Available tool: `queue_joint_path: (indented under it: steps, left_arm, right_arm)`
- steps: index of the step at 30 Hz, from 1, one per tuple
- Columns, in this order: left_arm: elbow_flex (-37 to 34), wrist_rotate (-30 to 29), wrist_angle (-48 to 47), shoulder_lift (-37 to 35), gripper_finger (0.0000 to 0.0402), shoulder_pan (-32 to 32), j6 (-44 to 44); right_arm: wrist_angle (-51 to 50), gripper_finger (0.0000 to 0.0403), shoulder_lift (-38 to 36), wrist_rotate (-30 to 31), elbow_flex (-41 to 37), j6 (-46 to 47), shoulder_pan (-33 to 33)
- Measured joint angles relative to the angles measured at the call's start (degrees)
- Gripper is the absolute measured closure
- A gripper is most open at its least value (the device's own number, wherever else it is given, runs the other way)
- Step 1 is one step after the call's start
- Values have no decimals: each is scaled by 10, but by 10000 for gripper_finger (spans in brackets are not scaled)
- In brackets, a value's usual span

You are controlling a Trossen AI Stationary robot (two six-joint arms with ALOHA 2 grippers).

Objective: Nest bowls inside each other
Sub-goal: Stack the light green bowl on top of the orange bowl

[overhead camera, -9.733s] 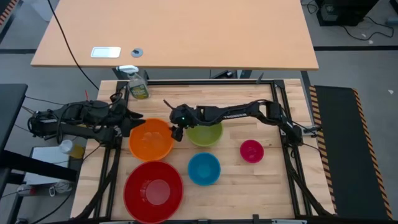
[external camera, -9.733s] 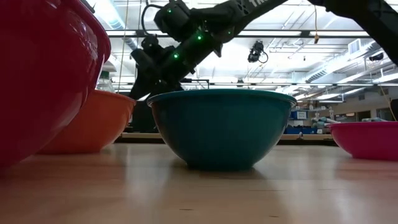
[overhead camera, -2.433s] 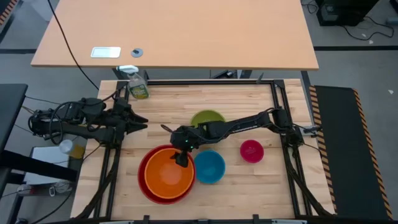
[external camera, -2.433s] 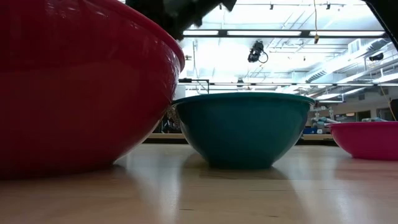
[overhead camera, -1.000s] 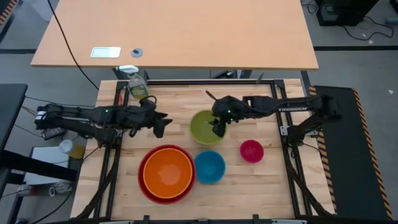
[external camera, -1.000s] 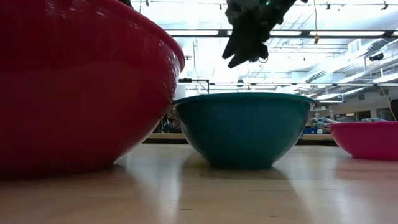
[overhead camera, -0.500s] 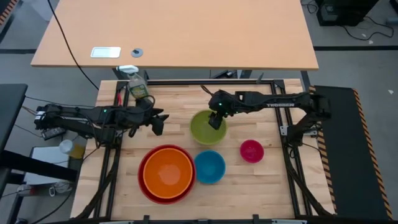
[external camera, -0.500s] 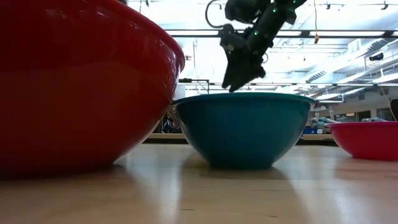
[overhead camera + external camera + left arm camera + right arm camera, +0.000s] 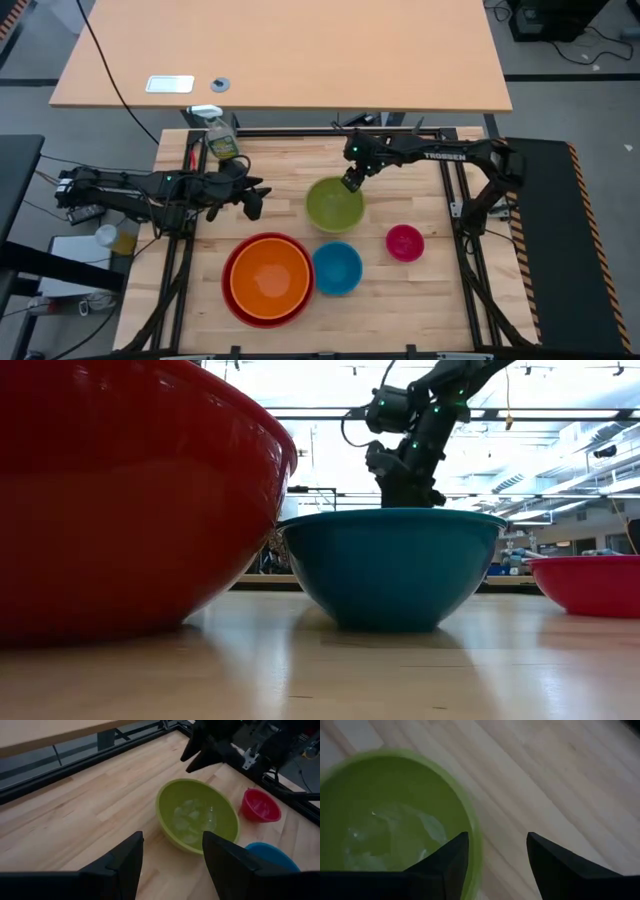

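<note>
High view: right pincer has moved off the orange bowl, now nested in red bowl, to the green bowl far rim, fingers apart, nothing held → green likely next.
Low view: blue bowl centre, tabletop bare in front.
L wrist view: left pincer released, waiting nr green.
R wrist view: fingers straddle green rim.
Count: 5 bowls; red, orange, green, blue, pink bowl; 1 each.

Both tools open, empty.
</note>
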Motion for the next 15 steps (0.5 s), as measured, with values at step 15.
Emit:
queue_joint_path:
  steps: [15]
  left_arm:
    - [0,0,2,0,194,16,-8]
  right_arm:
    - [-22,226,101,-30,0,16,34]
